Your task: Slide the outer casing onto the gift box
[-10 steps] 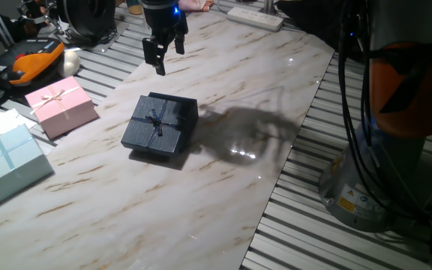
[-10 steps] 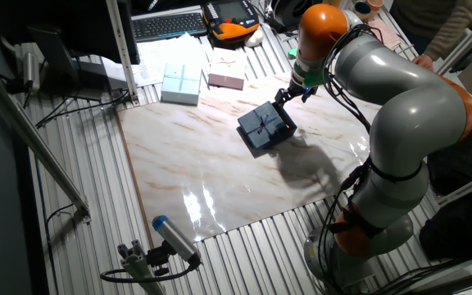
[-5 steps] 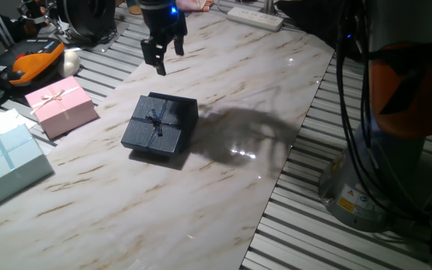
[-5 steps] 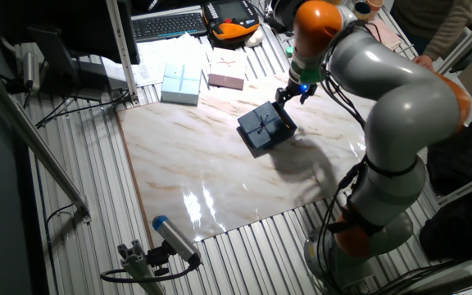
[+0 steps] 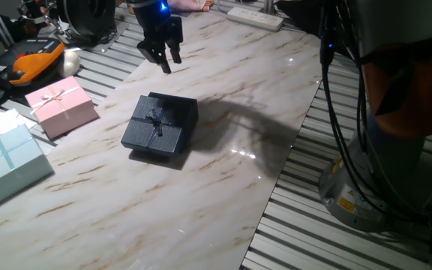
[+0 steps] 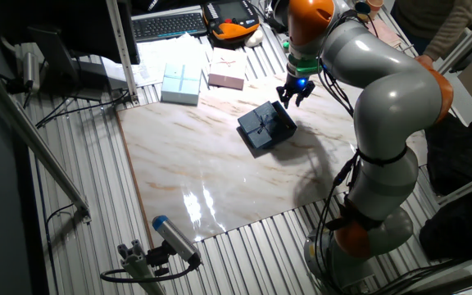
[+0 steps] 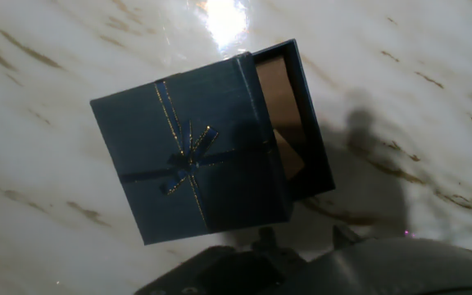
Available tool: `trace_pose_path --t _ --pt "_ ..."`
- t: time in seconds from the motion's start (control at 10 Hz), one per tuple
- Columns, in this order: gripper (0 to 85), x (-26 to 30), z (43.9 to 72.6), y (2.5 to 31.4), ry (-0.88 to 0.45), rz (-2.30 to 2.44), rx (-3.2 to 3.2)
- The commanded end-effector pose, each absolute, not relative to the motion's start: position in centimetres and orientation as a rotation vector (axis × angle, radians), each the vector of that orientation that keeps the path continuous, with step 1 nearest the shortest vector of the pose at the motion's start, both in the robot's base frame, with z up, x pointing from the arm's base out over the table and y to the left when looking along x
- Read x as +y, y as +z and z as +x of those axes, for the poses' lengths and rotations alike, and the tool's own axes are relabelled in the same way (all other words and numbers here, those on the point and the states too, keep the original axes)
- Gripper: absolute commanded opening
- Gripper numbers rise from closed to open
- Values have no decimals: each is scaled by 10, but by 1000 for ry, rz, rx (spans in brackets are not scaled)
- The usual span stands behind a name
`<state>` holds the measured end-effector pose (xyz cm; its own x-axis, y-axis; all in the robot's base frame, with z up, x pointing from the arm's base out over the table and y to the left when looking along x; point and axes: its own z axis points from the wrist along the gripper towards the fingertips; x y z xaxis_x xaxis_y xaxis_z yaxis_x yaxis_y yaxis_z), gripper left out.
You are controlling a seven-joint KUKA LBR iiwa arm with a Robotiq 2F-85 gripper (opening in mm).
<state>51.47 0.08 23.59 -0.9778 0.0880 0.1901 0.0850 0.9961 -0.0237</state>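
Marble tabletop point(image 5: 223, 187) fills the scene. Near its middle lies the gift box point(image 5: 153, 129), bow up, sitting skewed on the outer casing point(image 7: 306, 131), whose brown inside shows at three o'clock in the hand view. Beyond, around twelve o'clock, the gripper point(image 5: 161, 58) hovers empty, fingers slightly apart.

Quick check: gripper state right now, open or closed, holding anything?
Gripper: open, holding nothing, in the air above the marble table past the gift box; the box sits partly over the outer casing.
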Motion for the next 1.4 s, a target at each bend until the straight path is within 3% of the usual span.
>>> trace_pose_path --t 0.0,1.3 --pt "0 1 515 236 23 -129 -2946" --pt "0 0 513 236 20 -163 -2968"
